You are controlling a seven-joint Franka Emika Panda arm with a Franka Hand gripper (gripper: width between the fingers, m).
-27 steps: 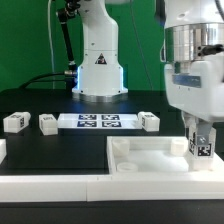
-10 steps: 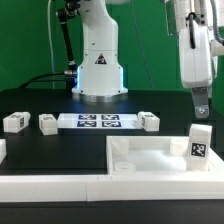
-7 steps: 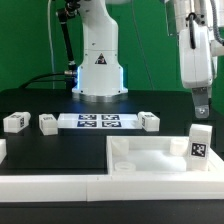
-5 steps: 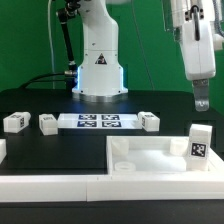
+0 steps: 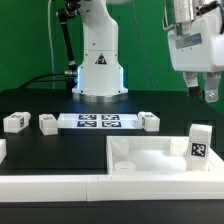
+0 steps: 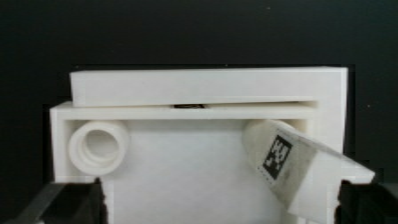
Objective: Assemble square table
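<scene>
Two fingers of the claw are standing fully apart and are gripping nothing; the claw is hanging in the air, well above the work.

Below it, one small white plastic block leg bearing a black-and-white square tag is standing upright in a corner of the large white plastic square panel with raised rim, at the exterior view's right. The panel is lying flat on the black bench, just behind the long white bar edging the front. The wrist view is showing a round socket in the neighbouring corner, unfilled. Whether the upright leg is fully seated cannot be told.

Three more block legs are lying loose farther back on the bench:

1. a first loose leg, toward the exterior view's left;
2. a second loose leg, just beside one end of the marker board;
3. a third loose leg, just beside its other end.

Handling, as a judgement: each leg is appearing light, rigid and smooth, so it is likely to slip or tip under an off-centre pinch. Grasping across two flat opposite faces, near mid-height, is advisable. The panel is looking stiff but light and may be sliding when a leg is pressed into a socket.
</scene>
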